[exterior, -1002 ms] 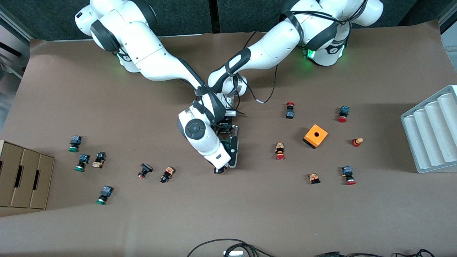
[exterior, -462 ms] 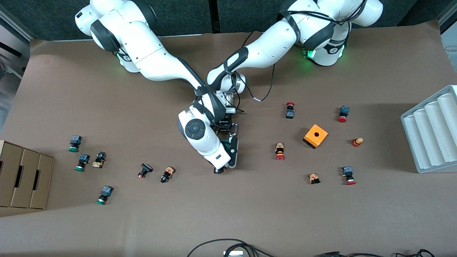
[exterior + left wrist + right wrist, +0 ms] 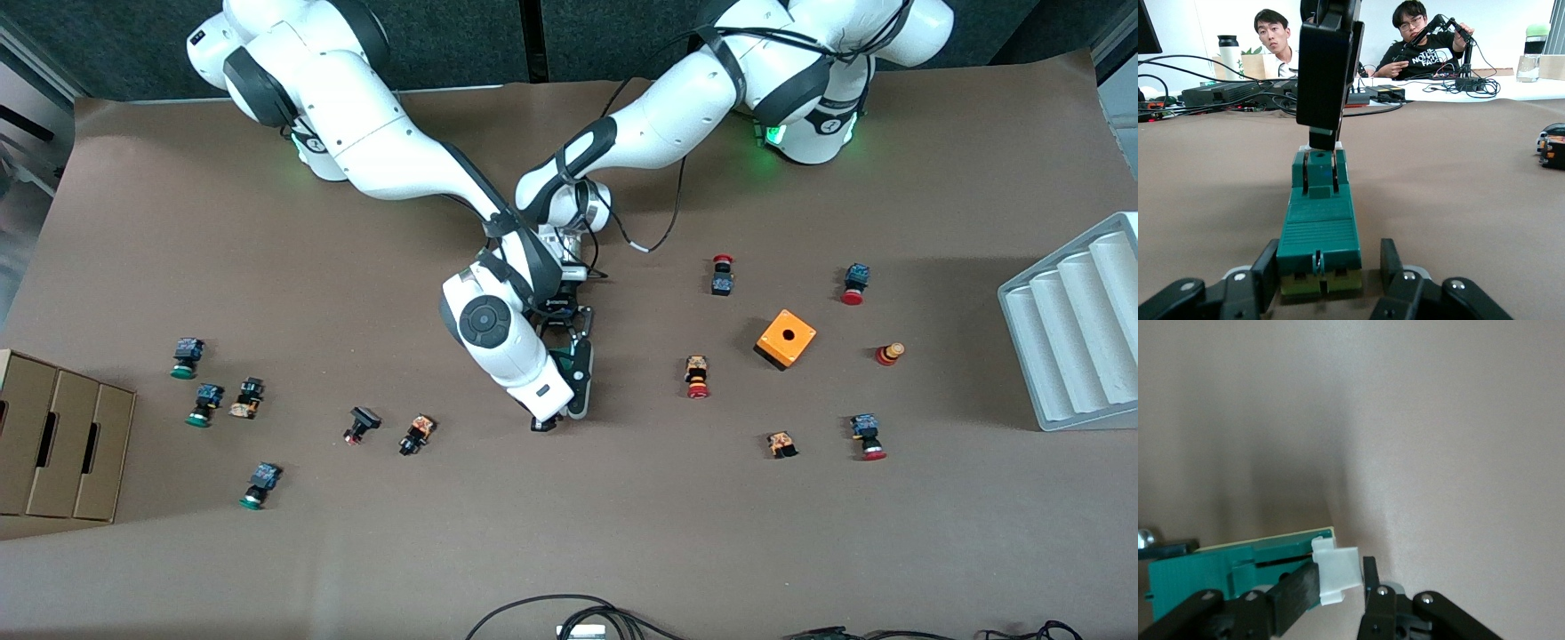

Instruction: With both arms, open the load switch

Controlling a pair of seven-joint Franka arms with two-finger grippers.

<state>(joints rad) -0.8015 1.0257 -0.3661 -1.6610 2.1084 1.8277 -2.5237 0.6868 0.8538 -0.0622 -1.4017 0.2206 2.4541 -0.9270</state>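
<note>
The left fingers point(image 3: 1265, 283) are just closing on the switch point(image 3: 1319, 233); its white slider point(image 3: 1337, 575) is pinched between the right fingers point(image 3: 1298, 590), ready for pulling.

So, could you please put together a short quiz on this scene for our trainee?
1. True or false: the load switch lies on the table.
2. What does the right gripper pinch? A orange box, B white sliding piece, C red push button.
3. Fill in: the left gripper is closing on the switch's end ____ from the front camera.
Key: 1 true; 2 B; 3 farther.
</note>
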